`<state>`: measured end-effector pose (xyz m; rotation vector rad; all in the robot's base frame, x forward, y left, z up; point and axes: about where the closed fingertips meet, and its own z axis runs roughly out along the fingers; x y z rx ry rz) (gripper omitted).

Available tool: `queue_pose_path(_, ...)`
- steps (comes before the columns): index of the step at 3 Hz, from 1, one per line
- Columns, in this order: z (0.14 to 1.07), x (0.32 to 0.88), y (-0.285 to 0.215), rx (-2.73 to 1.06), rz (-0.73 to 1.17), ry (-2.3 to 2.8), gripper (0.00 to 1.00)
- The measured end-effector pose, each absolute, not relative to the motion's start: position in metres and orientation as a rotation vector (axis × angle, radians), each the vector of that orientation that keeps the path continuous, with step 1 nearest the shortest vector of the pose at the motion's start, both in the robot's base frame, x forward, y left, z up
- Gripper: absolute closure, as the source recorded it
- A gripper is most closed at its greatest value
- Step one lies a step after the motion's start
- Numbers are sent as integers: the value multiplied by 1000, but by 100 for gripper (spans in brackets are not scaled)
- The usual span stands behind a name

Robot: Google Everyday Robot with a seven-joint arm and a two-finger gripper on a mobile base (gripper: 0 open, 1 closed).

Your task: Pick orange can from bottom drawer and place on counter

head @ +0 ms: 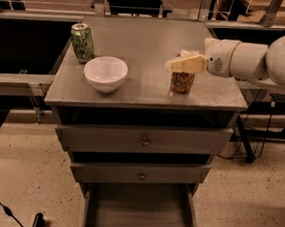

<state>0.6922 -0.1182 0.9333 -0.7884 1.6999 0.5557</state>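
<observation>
The orange can (182, 82) stands upright on the counter (148, 42), right of the middle and near the front edge. My gripper (182, 64) reaches in from the right and sits at the top of the can, covering its lid. The bottom drawer (139, 214) is pulled out at the foot of the cabinet, and the part of its grey tray in view holds nothing.
A white bowl (105, 73) sits on the counter's left front. A green patterned can (82, 42) stands behind it at the left edge. The two upper drawers (144, 141) with brass knobs are closed. A black cable (2, 208) lies on the floor at lower left.
</observation>
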Motion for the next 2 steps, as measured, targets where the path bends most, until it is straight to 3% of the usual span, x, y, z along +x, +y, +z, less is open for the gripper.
queue_pose_path(1, 991, 673, -139, -851, 647, 1478, 0)
queue_pose_path(2, 1038, 652, -161, -958, 535, 1373, 0)
